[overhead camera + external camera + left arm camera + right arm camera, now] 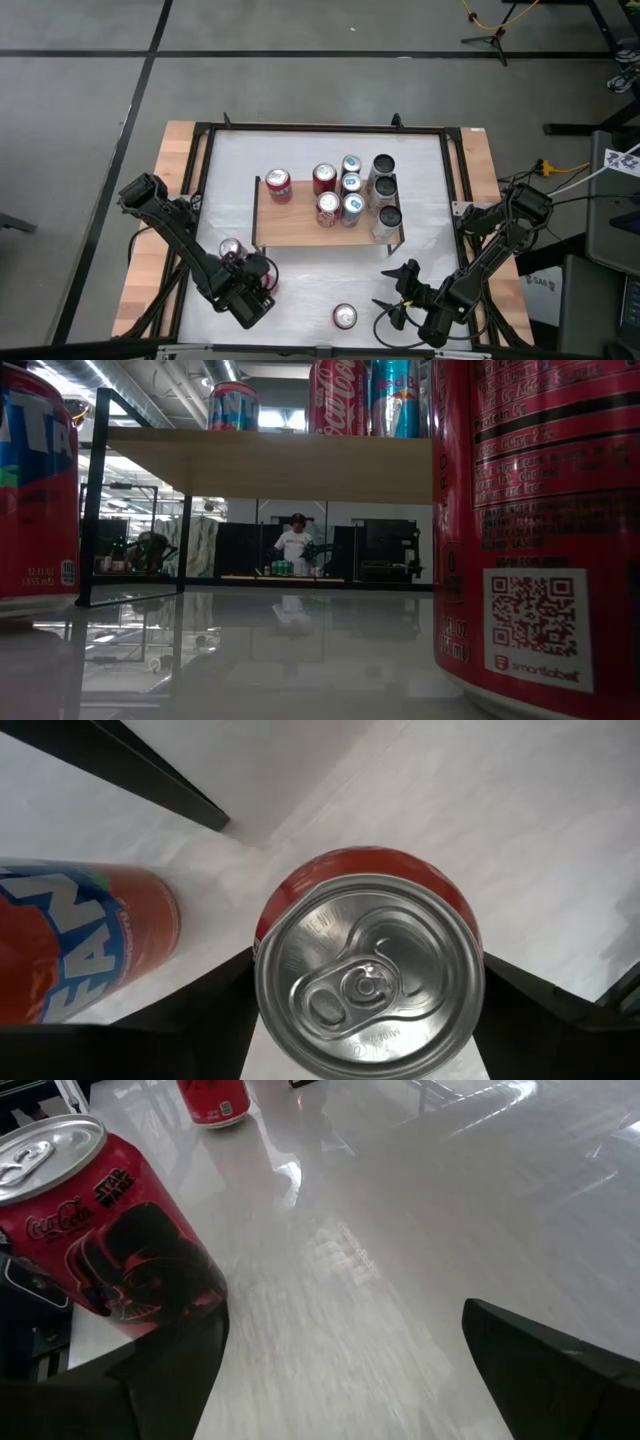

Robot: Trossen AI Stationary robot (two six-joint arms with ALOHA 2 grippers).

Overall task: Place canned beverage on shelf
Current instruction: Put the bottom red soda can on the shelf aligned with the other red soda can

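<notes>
The shelf [300,228] stands mid-table, and its wooden board [270,465] carries several cans. My left gripper [243,268] reaches from the near left and is part open around a red can [232,250] with a silver top [370,975], just off the shelf's near left corner. A red Fanta can [80,940] stands on its base beside that gripper's wrist [268,280], at the low view's left [35,490]. My right gripper [398,292] is open and empty. A red and black Coca-Cola can [344,317] stands on its base to its left [110,1230]. My left gripper has the red can between its two fingers, one on each side of the wall just below the top rim [262,955]. The fingers come almost straight down. The can stands upright, top up. Its base is hidden, so I cannot tell if it is on the table.
The Coca-Cola can fills the low view's right [540,520]. Black table frame bars [200,180] run along the white top's sides. The near part of the shelf board is bare. White tabletop [400,1240] lies free between the grippers and the shelf.
</notes>
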